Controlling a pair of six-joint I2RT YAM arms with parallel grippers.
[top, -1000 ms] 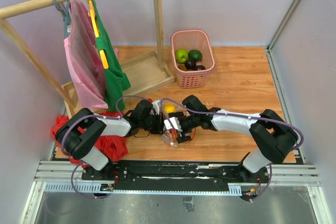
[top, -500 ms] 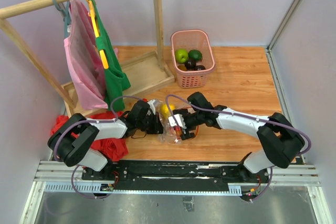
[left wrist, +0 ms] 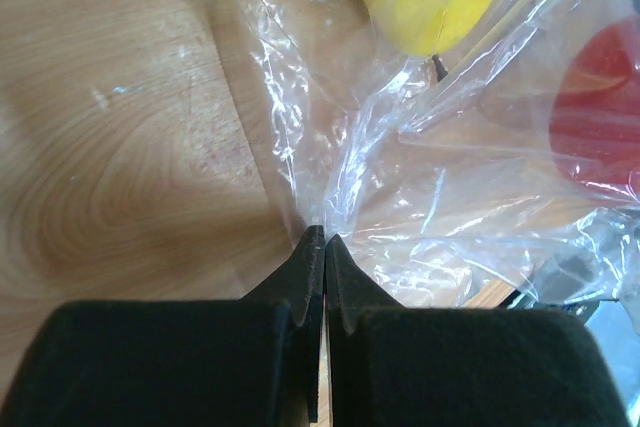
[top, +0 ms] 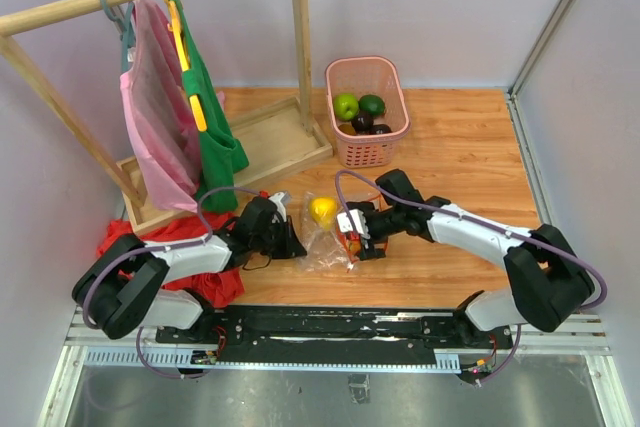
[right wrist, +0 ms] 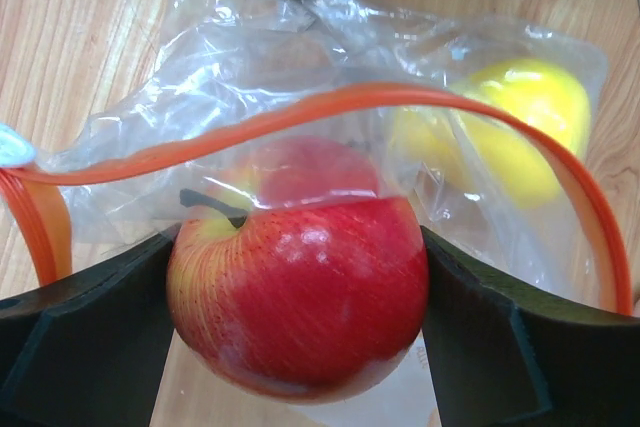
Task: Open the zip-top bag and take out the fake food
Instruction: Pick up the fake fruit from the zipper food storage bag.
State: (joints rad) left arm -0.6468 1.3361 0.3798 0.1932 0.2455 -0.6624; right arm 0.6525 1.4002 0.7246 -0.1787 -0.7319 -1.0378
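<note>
The clear zip-top bag (top: pixel 325 239) lies crumpled on the wooden table between my grippers. Its orange-red zip strip (right wrist: pixel 350 99) stands open in an arch. My left gripper (top: pixel 292 243) is shut on the bag's plastic at its left edge; the pinch shows in the left wrist view (left wrist: pixel 325 237). My right gripper (top: pixel 357 237) is shut on a red apple (right wrist: pixel 300 292) at the bag's mouth, partly outside the plastic. A yellow fruit (top: pixel 322 209) lies inside the bag, and also shows in the right wrist view (right wrist: pixel 515 117).
A pink basket (top: pixel 391 87) at the back holds a light green apple (top: pixel 345 105), a dark green piece and dark purple pieces. A wooden clothes rack (top: pixel 300 37) with hanging clothes stands at the back left. A red cloth heap (top: pixel 215 282) lies at the near left.
My grippers have drawn apart: the left pulled left with the bag's edge, the right moved right with the red apple. The bag has stretched out flatter.
</note>
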